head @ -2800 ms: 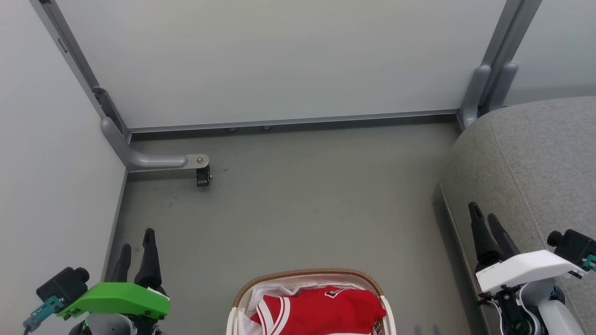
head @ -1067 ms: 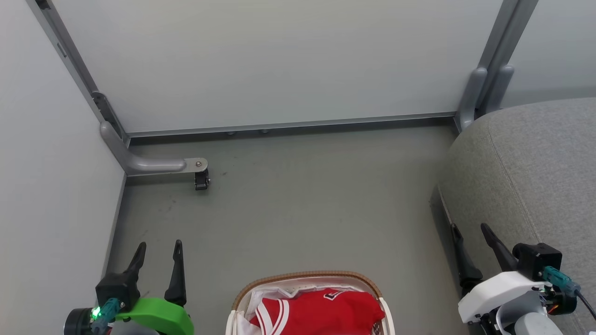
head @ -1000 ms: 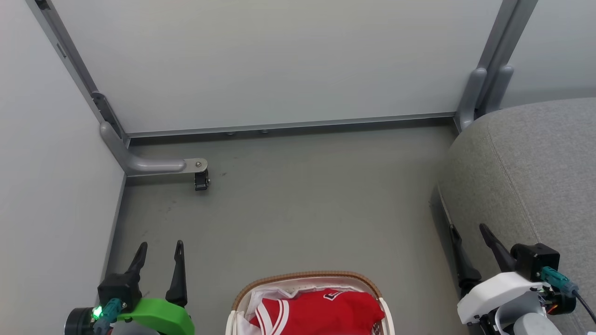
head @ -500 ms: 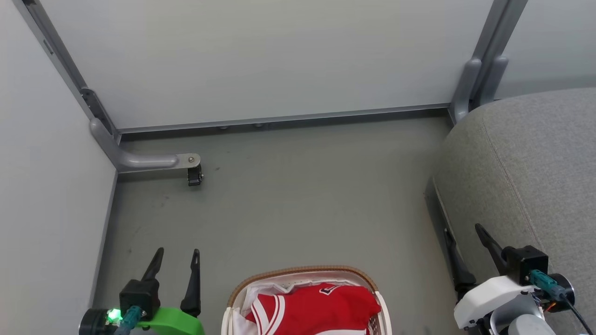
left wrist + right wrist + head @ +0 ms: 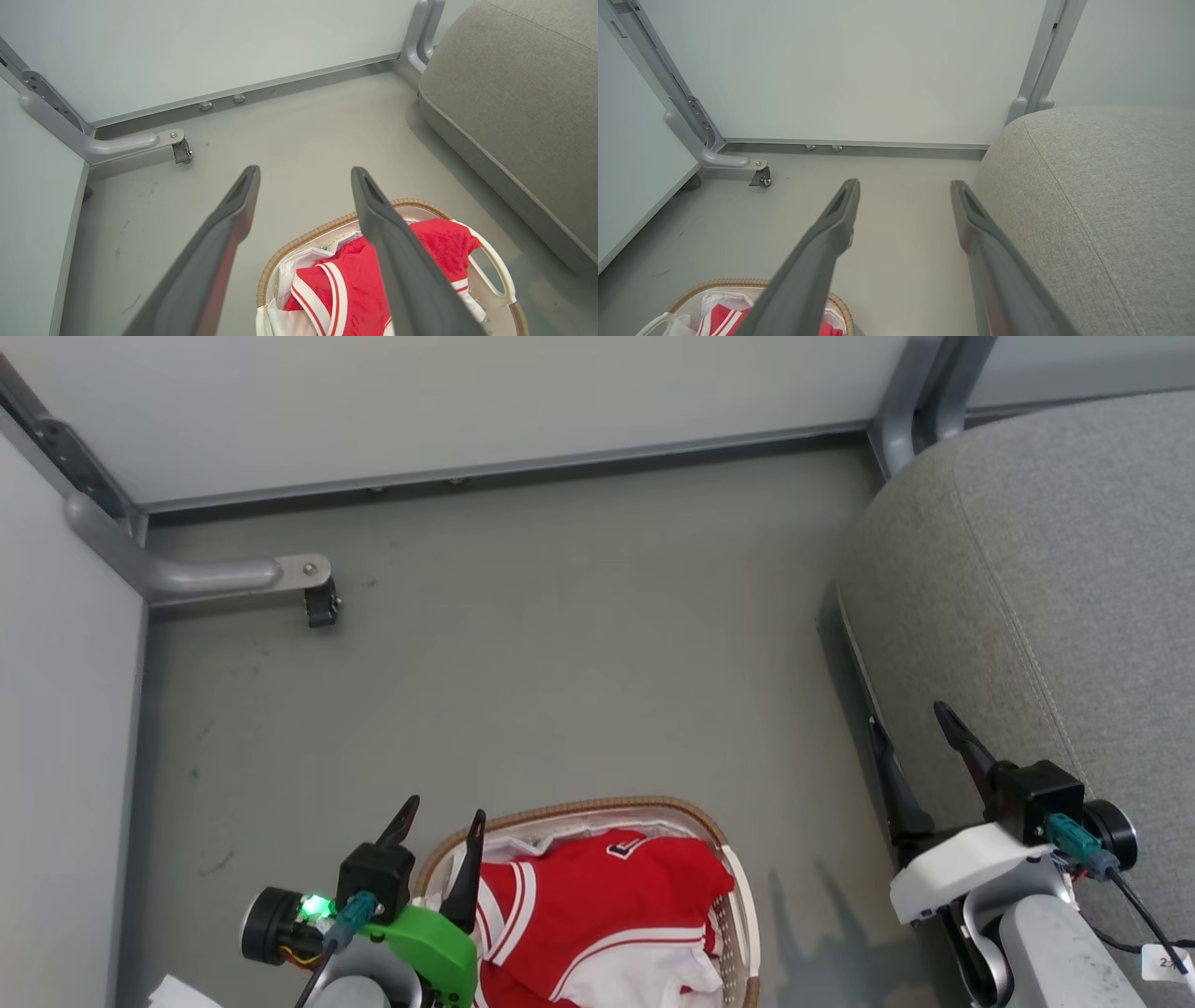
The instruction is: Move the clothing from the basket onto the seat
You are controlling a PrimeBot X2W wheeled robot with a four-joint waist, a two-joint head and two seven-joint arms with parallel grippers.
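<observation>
The red jersey lies crumpled in the cream basket with the brown woven rim, at the bottom middle of the head view. My left gripper is open, and its fingers stand over the basket's left rim with nothing between them. In the left wrist view the jersey and the basket sit below the spread left gripper. My right gripper is open and empty beside the grey seat. The right wrist view has the right gripper next to the seat.
A plain white cloth lies in the basket with the jersey. Pale partition walls close the back and left, with a metal foot and caster on the grey floor. Open floor lies between basket, wall and seat.
The head camera has tilted down, so the whole picture has shifted. My left gripper has moved right, from beside the basket to over its left rim. The right gripper stays by the seat's edge.
</observation>
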